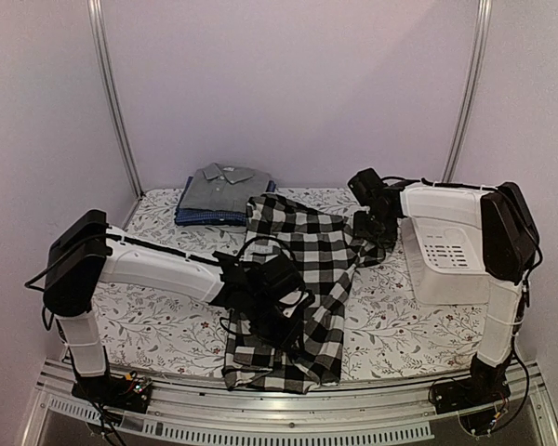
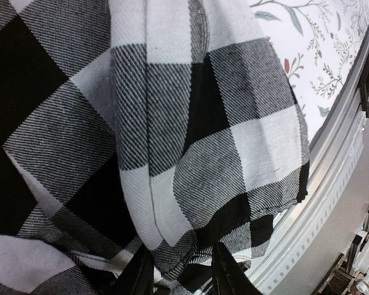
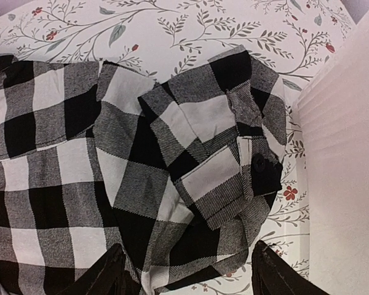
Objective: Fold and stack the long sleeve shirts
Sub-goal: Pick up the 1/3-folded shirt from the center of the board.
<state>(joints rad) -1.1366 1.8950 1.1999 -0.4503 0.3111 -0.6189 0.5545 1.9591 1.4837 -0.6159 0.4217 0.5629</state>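
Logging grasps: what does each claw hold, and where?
Left claw is closing on the checked shirt at a folded edge; right claw is open over its cuff, holding nothing.

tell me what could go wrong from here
The left end effector is closing on a fold of the checked shirt, whose hem lies at the rail; a pull may drag it over the edge.
The right end effector hangs open over the cuff beside the basket and may bump it.
Its far corner lies by the grey shirt; tugging may upset that.

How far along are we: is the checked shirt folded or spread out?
Half-folded: the checked shirt lies long across the table with layers doubled over, one sleeve bunched beside the basket.
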